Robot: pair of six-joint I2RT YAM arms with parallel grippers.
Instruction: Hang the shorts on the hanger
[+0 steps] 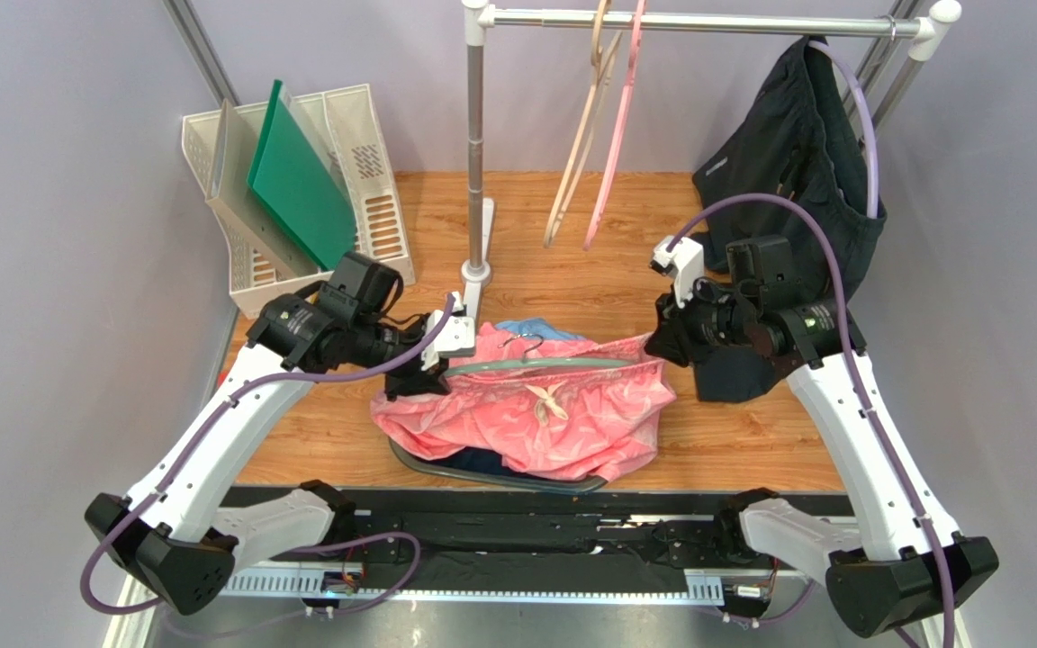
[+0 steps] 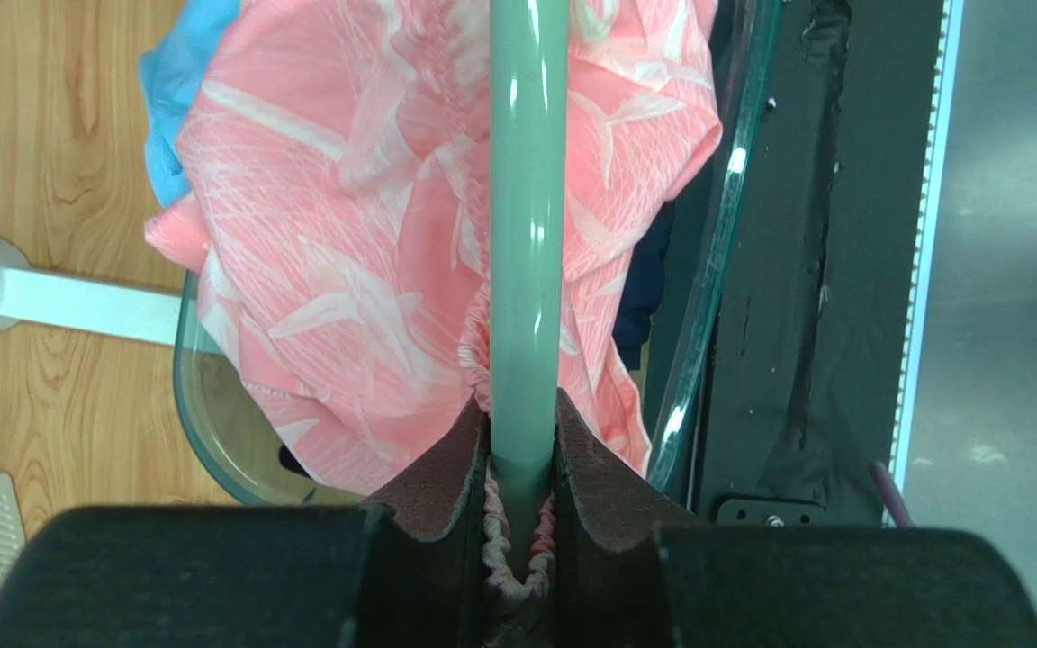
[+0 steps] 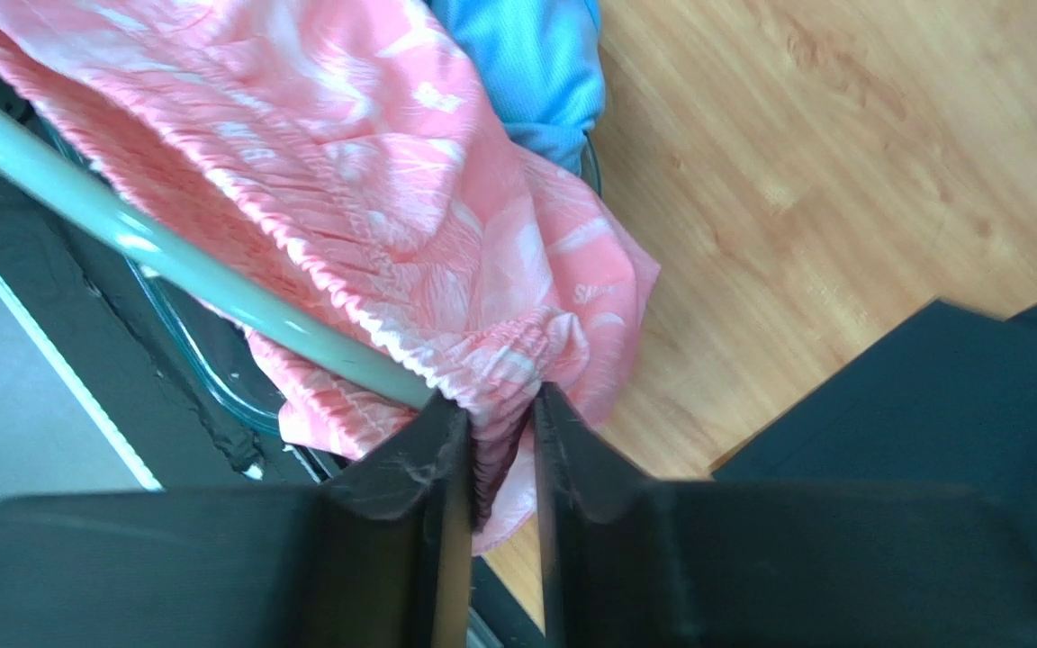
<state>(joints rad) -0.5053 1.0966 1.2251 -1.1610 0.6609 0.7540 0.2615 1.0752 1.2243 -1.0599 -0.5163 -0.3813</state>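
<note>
My left gripper (image 2: 521,452) clamps hanger (image 2: 527,203) plus waistband, right gripper (image 3: 500,421) pinches the shorts (image 3: 402,203); I should stretch that edge gently over the tip.

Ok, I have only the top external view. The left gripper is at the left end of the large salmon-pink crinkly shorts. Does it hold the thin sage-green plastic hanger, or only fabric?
Observer: Both. The left gripper is shut on the sage-green plastic hanger, with the gathered waistband of the salmon-pink shorts pinched beside it.
Operator: And the other side?
Observer: The waistband is bunched between the fingers of the right gripper. Whether they pinch it, I cannot tell.
Operator: Where is the hanger's end there?
Observer: It disappears under the gathered waistband, right at the fingertips.
</note>
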